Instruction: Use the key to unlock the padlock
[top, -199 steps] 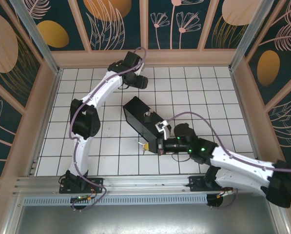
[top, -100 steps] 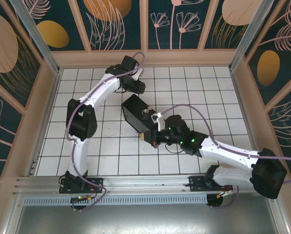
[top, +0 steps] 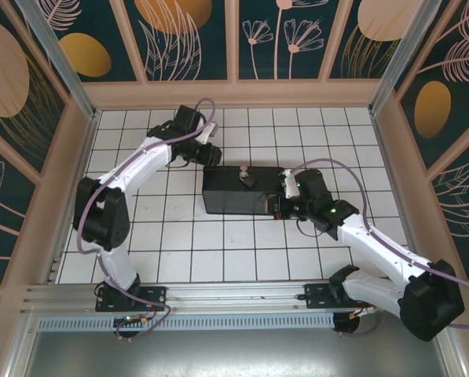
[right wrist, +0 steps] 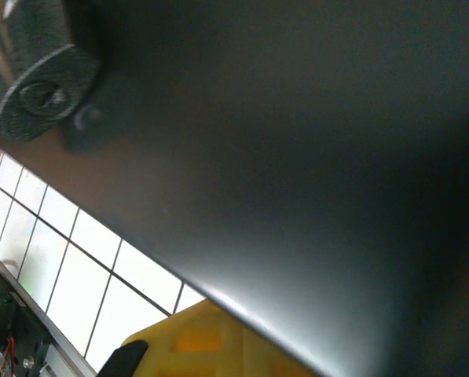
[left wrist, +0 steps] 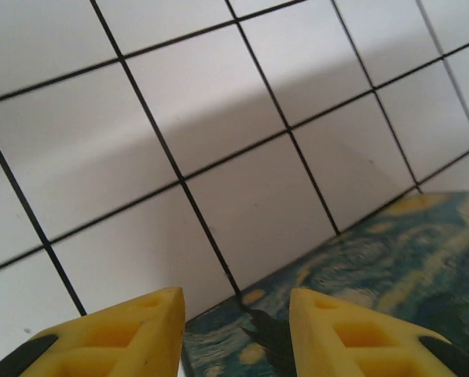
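Observation:
The dark box (top: 238,196) lies level across the middle of the floor. A small silvery padlock (top: 244,177) sits on its top. My left gripper (top: 208,154) hangs at the box's far left corner. In the left wrist view it (left wrist: 234,302) is open, and the starry painted face (left wrist: 391,251) lies under the gap. My right gripper (top: 281,206) presses against the box's right end, shut. One yellow finger (right wrist: 195,342) shows below the box's dark side (right wrist: 297,157). A grey round piece (right wrist: 38,90) juts out at the upper left. The key is hidden.
White tiled floor (top: 171,236) surrounds the box, with wooden walls (top: 234,94) on three sides. A metal rail (top: 218,294) runs along the near edge by both arm bases. Cables loop over both arms.
The box has turned from a slant to level and shifted toward the back. The right arm moved along with its right end. The left gripper came down to its left corner, its jaws narrowing.

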Controlling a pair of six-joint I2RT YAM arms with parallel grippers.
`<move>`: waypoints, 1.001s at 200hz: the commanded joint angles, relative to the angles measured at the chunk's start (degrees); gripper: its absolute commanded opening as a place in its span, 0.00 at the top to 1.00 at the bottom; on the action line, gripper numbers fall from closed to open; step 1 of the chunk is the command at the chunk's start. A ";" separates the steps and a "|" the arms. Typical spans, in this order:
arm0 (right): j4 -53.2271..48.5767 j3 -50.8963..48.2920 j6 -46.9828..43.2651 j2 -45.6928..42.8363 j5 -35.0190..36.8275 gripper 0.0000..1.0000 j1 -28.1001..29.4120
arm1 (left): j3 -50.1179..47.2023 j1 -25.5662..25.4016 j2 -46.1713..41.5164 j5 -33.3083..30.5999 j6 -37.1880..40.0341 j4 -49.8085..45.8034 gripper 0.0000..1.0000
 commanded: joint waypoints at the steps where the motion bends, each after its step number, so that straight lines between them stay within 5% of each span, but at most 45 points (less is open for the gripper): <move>1: -2.87 2.65 -4.66 -2.48 -7.98 1.00 -0.56 | -5.48 -0.23 -4.02 2.81 -3.44 4.11 0.58; 20: -2.13 2.78 -4.05 -4.08 -13.92 1.00 -0.60 | -5.58 -0.23 -5.77 1.05 -3.77 3.01 0.59; 53: -4.69 4.54 -5.46 -5.19 -15.60 1.00 -0.56 | -8.27 -0.31 -9.98 7.68 -7.11 5.02 0.63; 72: -4.60 4.57 -4.83 -5.27 -18.54 1.00 -0.60 | -8.16 -0.27 -12.80 -2.24 -6.35 3.42 0.43; 98: -5.02 3.99 -3.83 -6.02 -17.62 1.00 -0.61 | -0.13 -0.73 -9.82 -11.97 -3.36 -2.51 0.35; 120: -5.75 4.56 -2.13 -6.42 -14.16 1.00 -2.76 | 7.50 -8.63 -5.91 -21.71 -2.14 -9.21 0.24; 129: -5.65 4.66 -1.33 -6.45 -14.37 1.00 -4.24 | 9.55 -11.60 -4.73 -23.01 -3.13 -11.48 0.11; 200: -5.37 2.93 -0.10 -7.75 -18.49 1.00 -6.40 | 18.12 -23.41 2.51 -32.98 -5.27 -19.69 0.07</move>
